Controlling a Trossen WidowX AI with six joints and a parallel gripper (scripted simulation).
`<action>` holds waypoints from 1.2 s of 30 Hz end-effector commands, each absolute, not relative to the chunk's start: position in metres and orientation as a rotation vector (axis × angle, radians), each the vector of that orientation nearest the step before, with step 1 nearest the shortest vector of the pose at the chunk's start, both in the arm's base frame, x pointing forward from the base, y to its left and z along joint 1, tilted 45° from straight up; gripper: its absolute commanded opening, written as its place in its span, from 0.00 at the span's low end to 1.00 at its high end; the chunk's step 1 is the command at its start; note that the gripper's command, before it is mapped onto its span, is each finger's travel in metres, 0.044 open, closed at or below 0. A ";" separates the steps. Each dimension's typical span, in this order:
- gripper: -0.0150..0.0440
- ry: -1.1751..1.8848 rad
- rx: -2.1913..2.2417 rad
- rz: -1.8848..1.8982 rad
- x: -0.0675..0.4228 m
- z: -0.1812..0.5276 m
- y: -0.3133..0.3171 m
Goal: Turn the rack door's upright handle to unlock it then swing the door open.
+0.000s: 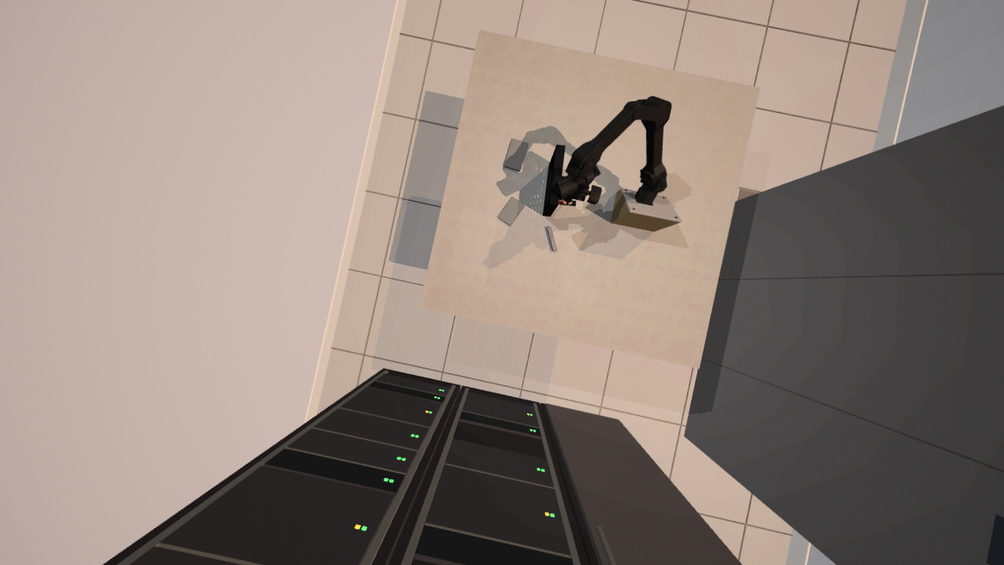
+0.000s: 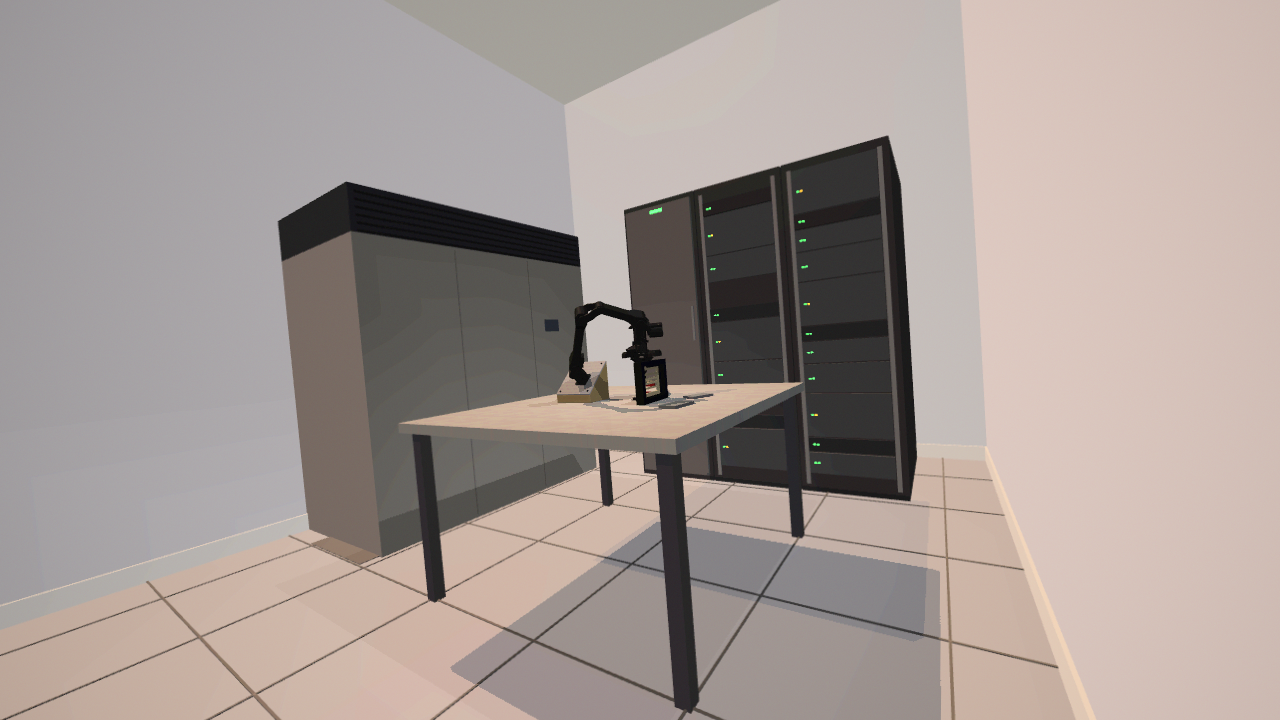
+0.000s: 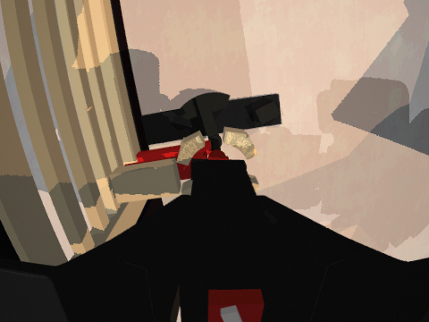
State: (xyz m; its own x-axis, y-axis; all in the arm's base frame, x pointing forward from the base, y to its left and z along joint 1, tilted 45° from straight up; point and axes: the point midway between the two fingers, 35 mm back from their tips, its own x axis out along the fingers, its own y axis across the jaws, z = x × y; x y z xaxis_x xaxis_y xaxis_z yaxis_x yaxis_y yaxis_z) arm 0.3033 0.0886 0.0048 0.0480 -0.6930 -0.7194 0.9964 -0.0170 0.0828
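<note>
The rack's black frame (image 1: 550, 184) (image 2: 637, 383) stands upright on the table (image 1: 575, 302) (image 2: 537, 428). In the wrist view its dark edge runs beside tan ribs, at the left. The gripper (image 3: 223, 197) comes down beside the rack, and its black fingers have closed in on the handle (image 3: 219, 176), which is a dark upright piece with red parts at its foot. Little of the handle shows between the fingers. The handle's exact angle and the door's opening are too small or hidden to tell.
The arm's base (image 1: 649, 210) (image 2: 581, 390) stands on the table. Grey flat pieces (image 1: 515, 154) (image 1: 508, 211) lie beyond the rack, and a thin grey piece (image 1: 551, 238) lies near its end. A dark bar (image 3: 255, 112) shows beyond the handle. Server cabinets (image 2: 742, 295) stand behind.
</note>
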 end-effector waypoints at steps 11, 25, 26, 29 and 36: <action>0.27 0.582 0.669 -1.447 0.302 0.006 0.088; 0.27 0.785 0.426 -1.323 0.288 0.011 0.082; 0.27 0.798 0.409 -1.313 0.287 0.011 0.082; 0.27 0.838 0.358 -1.284 0.283 0.013 0.080; 0.27 0.929 0.238 -1.213 0.270 0.018 0.073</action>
